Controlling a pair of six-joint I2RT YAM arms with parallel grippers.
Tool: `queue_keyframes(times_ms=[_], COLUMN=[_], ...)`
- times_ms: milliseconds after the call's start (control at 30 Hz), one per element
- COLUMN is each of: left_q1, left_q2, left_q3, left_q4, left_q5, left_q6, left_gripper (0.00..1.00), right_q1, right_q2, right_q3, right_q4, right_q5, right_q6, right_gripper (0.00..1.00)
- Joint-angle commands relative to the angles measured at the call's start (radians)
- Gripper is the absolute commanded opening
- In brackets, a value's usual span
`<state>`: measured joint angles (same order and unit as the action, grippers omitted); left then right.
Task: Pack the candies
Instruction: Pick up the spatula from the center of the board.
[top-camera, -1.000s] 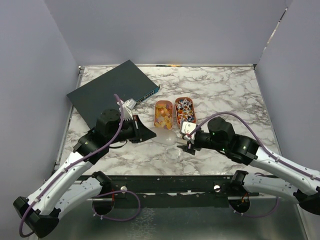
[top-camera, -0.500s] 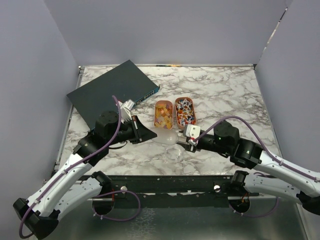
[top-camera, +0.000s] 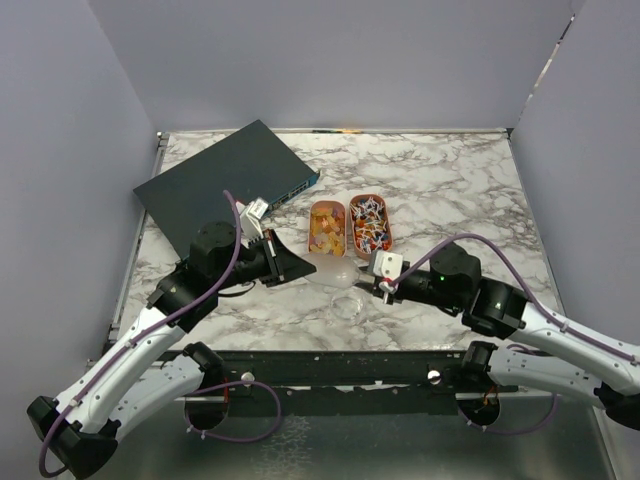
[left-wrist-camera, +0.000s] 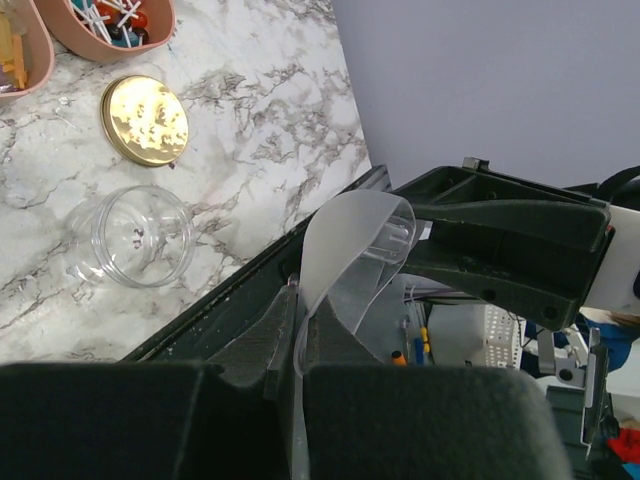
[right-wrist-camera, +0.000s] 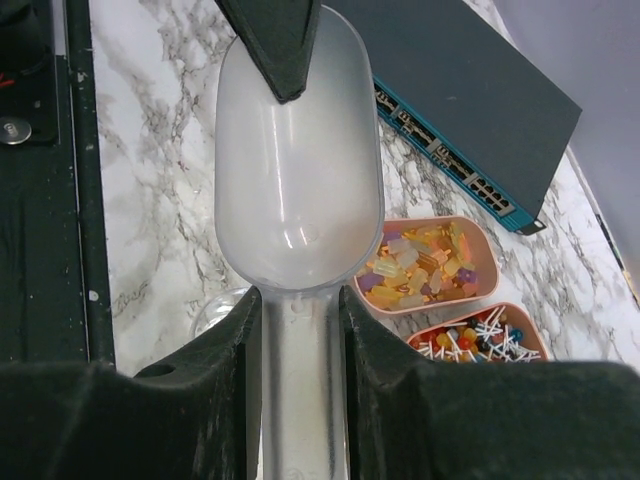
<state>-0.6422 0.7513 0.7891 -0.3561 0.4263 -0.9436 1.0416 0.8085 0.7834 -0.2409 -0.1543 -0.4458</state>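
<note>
Step in hand: the scoop is held by both arms, high over the table and just short of the trays. You appear to be mid-handover, with no scooping begun.
Left gripper: fully closed, pinching the thin front lip of the scoop's bowl.
Right gripper: narrowed onto the scoop's handle, with a finger against each side. You cannot tell how firm the hold is.
Candies: the orange-yellow lot lies in one peach tray. The mixed candies, red, white and purple, lie in the second tray just beside it. The scoop holds none.
Jar: clear, upright, open and apparently empty, near the table's front edge. The gold lid lies flat beside it.
Next move, as a judgement: make sure of your right-hand grip before the left releases. Then dip the bowl into a tray and tip it over the narrow jar mouth, where spills are likely.
Table: glossy white marble with grey veins. A dark network switch sits at the far left.
Room: plain lavender-grey panels on three sides.
</note>
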Motion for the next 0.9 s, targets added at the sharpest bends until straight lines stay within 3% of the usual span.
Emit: queue_keyframes(times_ms=[0, 133, 367, 600, 867], left_q1=[0.001, 0.001, 0.002, 0.001, 0.002], left_q2=[-0.011, -0.013, -0.026, -0.022, 0.010], left_q3=[-0.020, -0.024, -0.037, 0.000, 0.056], left_q4=[0.029, 0.028, 0.030, 0.028, -0.039], left_q5=[0.027, 0.018, -0.025, -0.090, -0.257], left_q6=[-0.020, -0.026, -0.011, 0.041, 0.178], left_gripper=[0.00, 0.03, 0.49, 0.75, 0.88], right_q1=[0.010, 0.010, 0.011, 0.010, 0.010], right_q2=[-0.028, -0.048, -0.044, -0.012, 0.077], right_q3=[-0.011, -0.015, -0.001, 0.024, 0.108], right_q4=[0.038, 0.048, 0.010, -0.058, -0.184], right_q5=[0.014, 0.016, 0.083, 0.174, 0.336], right_q6=[0.018, 0.031, 0.077, 0.138, 0.236], right_gripper=[0.01, 0.00, 0.01, 0.00, 0.00])
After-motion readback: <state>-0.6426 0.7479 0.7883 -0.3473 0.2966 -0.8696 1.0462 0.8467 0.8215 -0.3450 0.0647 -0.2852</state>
